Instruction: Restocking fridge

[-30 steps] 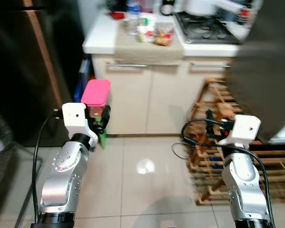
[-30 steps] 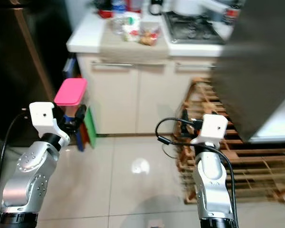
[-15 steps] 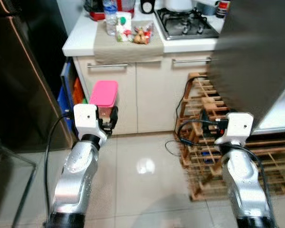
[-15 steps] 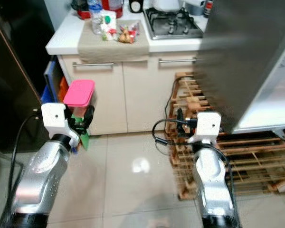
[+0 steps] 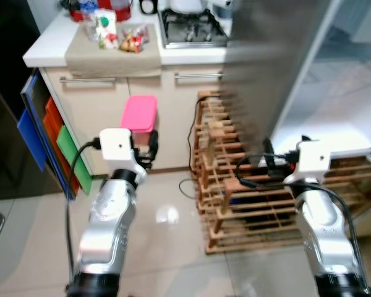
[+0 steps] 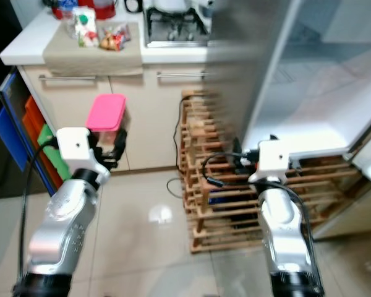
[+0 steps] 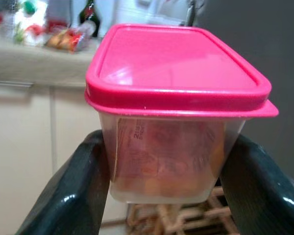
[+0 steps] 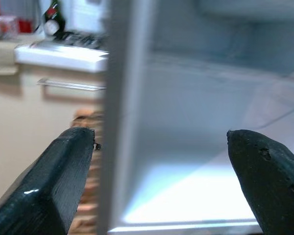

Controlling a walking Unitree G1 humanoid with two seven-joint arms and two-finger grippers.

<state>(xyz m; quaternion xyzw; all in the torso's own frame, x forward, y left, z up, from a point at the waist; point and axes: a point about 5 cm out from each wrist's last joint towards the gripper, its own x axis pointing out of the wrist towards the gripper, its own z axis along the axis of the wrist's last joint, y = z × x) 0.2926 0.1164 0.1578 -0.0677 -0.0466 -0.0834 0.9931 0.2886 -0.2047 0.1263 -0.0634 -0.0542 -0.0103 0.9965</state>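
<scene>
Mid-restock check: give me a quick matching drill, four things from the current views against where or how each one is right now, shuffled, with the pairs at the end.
Things:
1. pink-lidded container
2. right gripper
3. wooden rack
4. stove

States:
A. standing on the floor beside the cabinet
B. open, facing the lit fridge interior
C. on the countertop
D. clamped between the left gripper's fingers

Pairs: 1-D, 2-B, 3-A, 4-C
</scene>
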